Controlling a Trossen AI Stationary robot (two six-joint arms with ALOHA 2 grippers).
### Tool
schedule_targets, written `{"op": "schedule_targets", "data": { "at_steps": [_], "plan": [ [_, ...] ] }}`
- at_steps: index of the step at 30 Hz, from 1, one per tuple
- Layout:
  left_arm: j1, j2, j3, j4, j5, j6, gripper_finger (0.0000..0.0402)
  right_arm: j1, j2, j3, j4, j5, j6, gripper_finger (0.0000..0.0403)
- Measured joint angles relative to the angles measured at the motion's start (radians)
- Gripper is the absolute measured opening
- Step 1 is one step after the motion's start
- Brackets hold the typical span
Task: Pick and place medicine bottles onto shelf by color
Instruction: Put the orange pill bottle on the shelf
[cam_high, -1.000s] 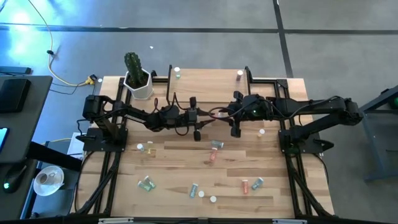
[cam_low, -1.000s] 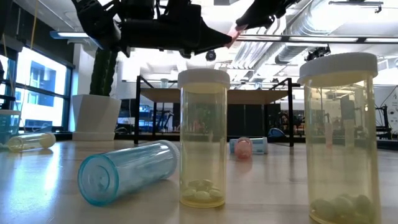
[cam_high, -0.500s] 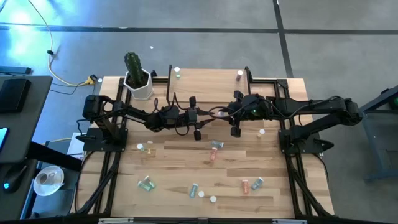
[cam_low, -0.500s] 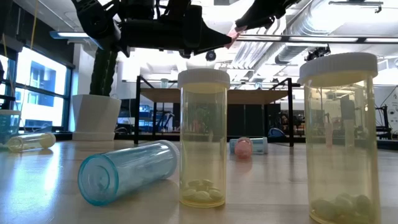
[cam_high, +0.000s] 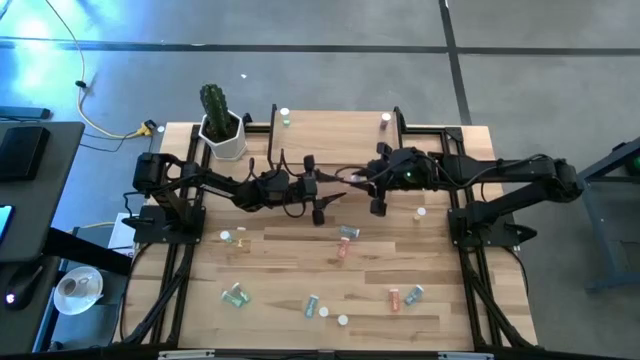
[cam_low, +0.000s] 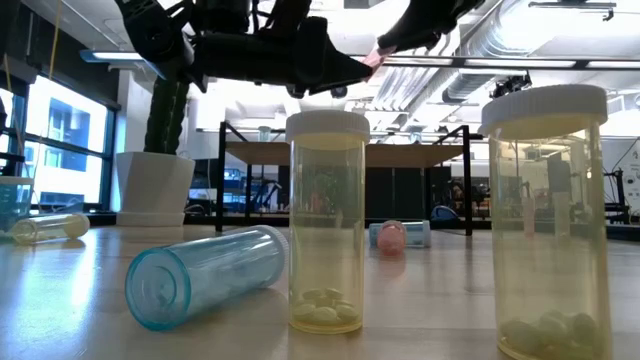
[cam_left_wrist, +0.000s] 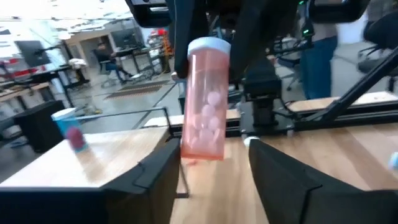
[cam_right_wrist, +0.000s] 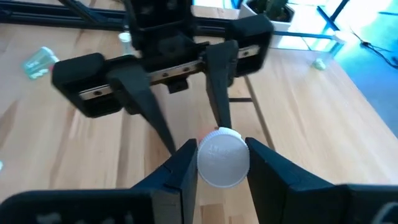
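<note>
A pink medicine bottle (cam_left_wrist: 202, 118) with a white cap hangs upright in mid-air over the table's middle. My right gripper (cam_right_wrist: 222, 155) is shut on it, seen in the high view as my right gripper (cam_high: 362, 180). My left gripper (cam_left_wrist: 211, 168) faces it, open, with a finger on either side of the bottle's lower end and a gap showing. The shelf (cam_high: 335, 125), pale wood on black legs, stands at the far edge with a bottle (cam_high: 285, 117) at its left end and another bottle (cam_high: 386, 120) at its right end. My right gripper pinches the pink bottle's white cap (cam_right_wrist: 222, 163) between its two fingers, one on each side. The fingers come slanting down from the table's right side. The bottle hangs upright below them, its body (cam_left_wrist: 200, 134) clear of the table.
Several small bottles lie scattered over the near half of the table, among them a bottle (cam_high: 348, 232), a bottle (cam_high: 236, 294) and a bottle (cam_high: 394, 298). A white pot with a cactus (cam_high: 222, 125) stands at the far left. Yellow bottles (cam_low: 327, 220) stand close to the low camera.
My left gripper has opened and let go of the pink bottle, staying in place. The bottle stays upright in mid-air, now held only by my right gripper.
</note>
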Motion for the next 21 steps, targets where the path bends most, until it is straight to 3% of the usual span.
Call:
{"op": "schedule_targets", "data": {
  "at_steps": [7,12,21],
  "plan": [
    [0.001,-0.087,0.0,-0.15,-0.126,0.073,0.0216,-0.101,0.001,0.048,-0.011,-0.005,-0.005,0.0099],
    [0.022,-0.207,0.001,-0.349,-0.137,0.062,0.021,-0.217,0.006,0.131,-0.054,-0.022,-0.036,0.0099],
    [0.129,-0.385,0.0,-0.585,0.017,0.015,0.0207,-0.437,0.105,0.356,-0.218,-0.045,-0.05,0.0099]
  ]
}}
